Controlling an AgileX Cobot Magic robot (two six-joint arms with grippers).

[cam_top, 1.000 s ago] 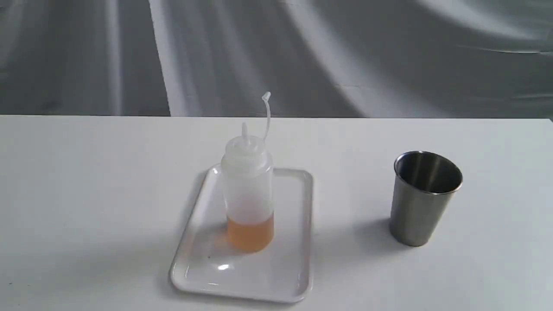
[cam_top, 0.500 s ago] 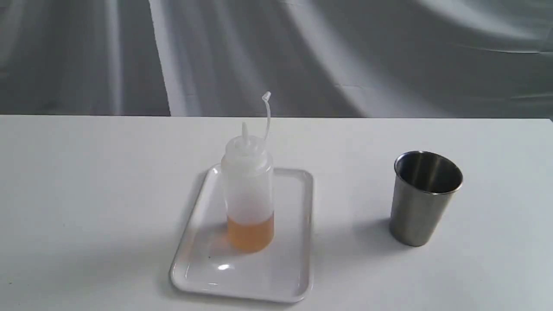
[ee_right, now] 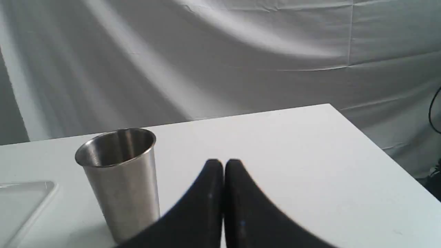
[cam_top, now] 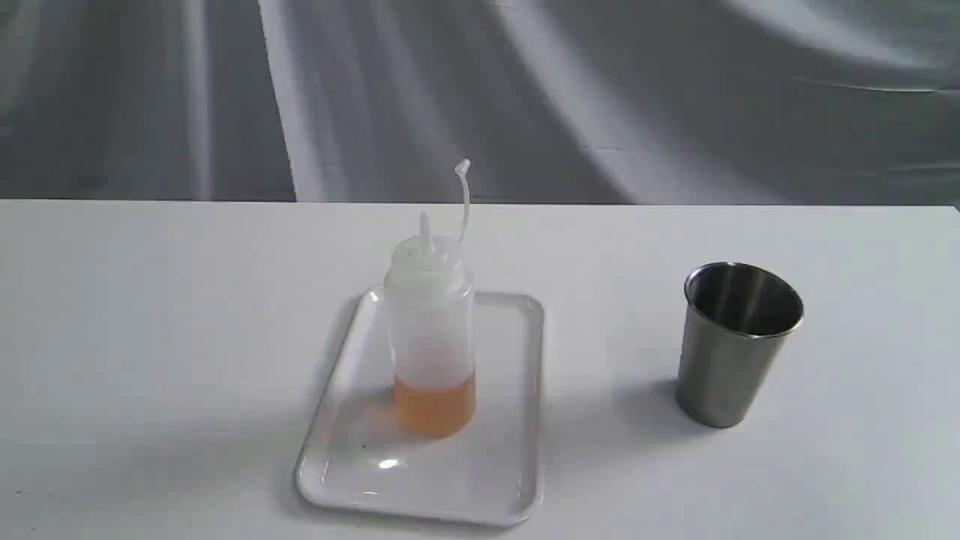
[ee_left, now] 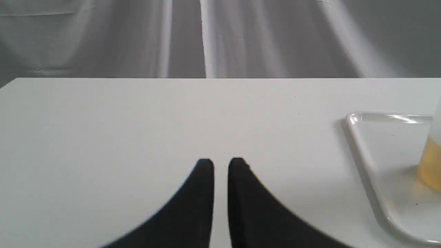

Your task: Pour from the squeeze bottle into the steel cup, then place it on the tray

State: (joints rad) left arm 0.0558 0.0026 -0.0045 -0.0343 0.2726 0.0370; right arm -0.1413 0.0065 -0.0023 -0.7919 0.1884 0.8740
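Squeeze bottle (cam_top: 431, 330) stands upright on the tray (cam_top: 517, 465), lower centre of the exterior frame. Your left gripper (ee_left: 221, 163) is held well above bare table (cam_top: 150, 337), away from the tray, pointed at the grey backdrop cloth (cam_top: 480, 90). Its jaws are all but closed, only a thin slit between them, nothing held. Your right gripper (ee_right: 224, 163) is high too, back from the steel cup (cam_top: 731, 352), jaws pressed together, empty. The bottle is translucent white with a cone nozzle, its cap strap sticking up, and amber liquid in the bottom part only. The cup is upright at right, well apart from the tray.
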